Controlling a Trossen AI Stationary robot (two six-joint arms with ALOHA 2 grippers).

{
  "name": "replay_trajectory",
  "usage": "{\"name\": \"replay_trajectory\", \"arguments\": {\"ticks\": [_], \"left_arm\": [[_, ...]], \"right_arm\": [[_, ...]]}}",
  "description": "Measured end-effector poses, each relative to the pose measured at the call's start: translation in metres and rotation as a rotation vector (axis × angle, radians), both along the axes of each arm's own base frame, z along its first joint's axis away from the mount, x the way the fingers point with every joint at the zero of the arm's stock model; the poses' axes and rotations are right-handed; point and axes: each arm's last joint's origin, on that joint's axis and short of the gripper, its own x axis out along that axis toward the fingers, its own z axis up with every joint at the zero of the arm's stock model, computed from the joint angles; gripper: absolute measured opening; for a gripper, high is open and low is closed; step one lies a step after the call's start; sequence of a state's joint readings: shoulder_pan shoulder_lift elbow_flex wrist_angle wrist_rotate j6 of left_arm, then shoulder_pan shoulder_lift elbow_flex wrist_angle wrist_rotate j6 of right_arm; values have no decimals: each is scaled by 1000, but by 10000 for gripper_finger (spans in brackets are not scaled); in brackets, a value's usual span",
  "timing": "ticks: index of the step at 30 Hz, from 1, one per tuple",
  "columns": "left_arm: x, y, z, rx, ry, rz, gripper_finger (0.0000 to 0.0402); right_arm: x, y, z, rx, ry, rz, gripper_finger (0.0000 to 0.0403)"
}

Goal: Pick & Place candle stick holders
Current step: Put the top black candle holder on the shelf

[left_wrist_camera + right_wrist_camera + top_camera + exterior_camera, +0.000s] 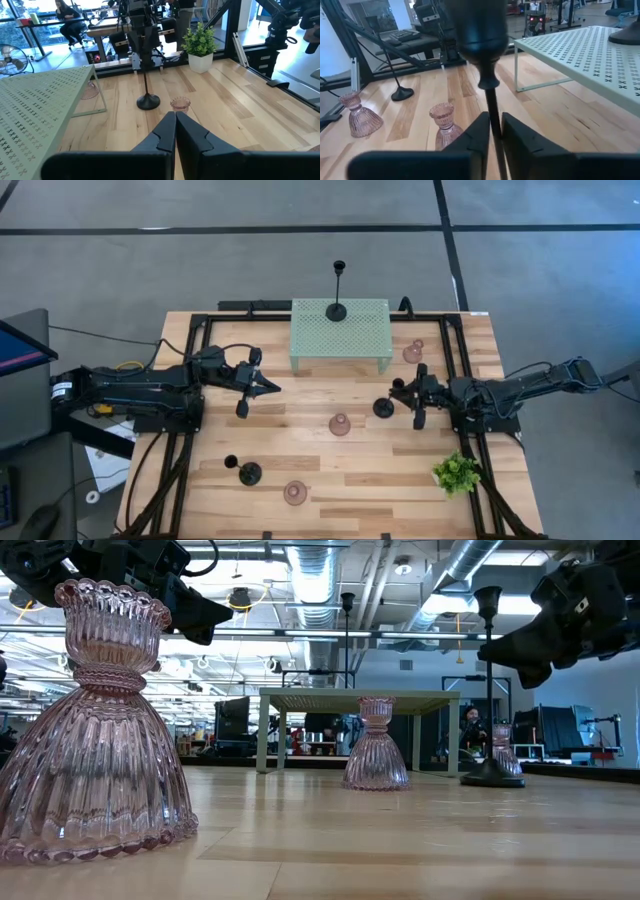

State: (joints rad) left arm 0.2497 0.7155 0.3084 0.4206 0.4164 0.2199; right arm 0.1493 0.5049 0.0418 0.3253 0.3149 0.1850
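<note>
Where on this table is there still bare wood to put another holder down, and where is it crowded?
Bare wood lies between the pink holder at the centre and the plant, and along the near edge right of the front pink holder. Most of the green shelf top is free beside one black holder. It is crowded where the right gripper grips a black holder.

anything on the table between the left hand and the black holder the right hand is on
One thing: a pink glass holder stands between the left hand and the black holder gripped by the right hand. The high and left wrist views show it; otherwise bare wood.
</note>
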Motion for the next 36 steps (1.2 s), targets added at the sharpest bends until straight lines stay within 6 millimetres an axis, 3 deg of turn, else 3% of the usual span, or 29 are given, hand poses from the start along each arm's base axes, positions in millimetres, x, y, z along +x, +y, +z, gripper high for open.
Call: {"name": "replay_trajectory", "arguments": {"ticks": [4, 11, 21, 27, 32, 36], "left_arm": [[0, 0, 0, 0, 0, 0, 11], [0, 0, 0, 0, 0, 0, 11], [0, 0, 0, 0, 0, 0, 11], [0, 0, 0, 0, 0, 0, 11], [0, 0, 0, 0, 0, 0, 11], [0, 0, 0, 0, 0, 0, 11]], "right_arm": [[0, 0, 0, -1, -1, -4, 9], [2, 0, 8, 61, -31, -14, 6], [10, 1, 77, 40, -17, -8, 3], [18, -3, 123, -102, -35, -15, 1], [26, -16, 147, -187, -44, 31, 1], [34, -38, 153, -189, -19, -23, 1]]}}
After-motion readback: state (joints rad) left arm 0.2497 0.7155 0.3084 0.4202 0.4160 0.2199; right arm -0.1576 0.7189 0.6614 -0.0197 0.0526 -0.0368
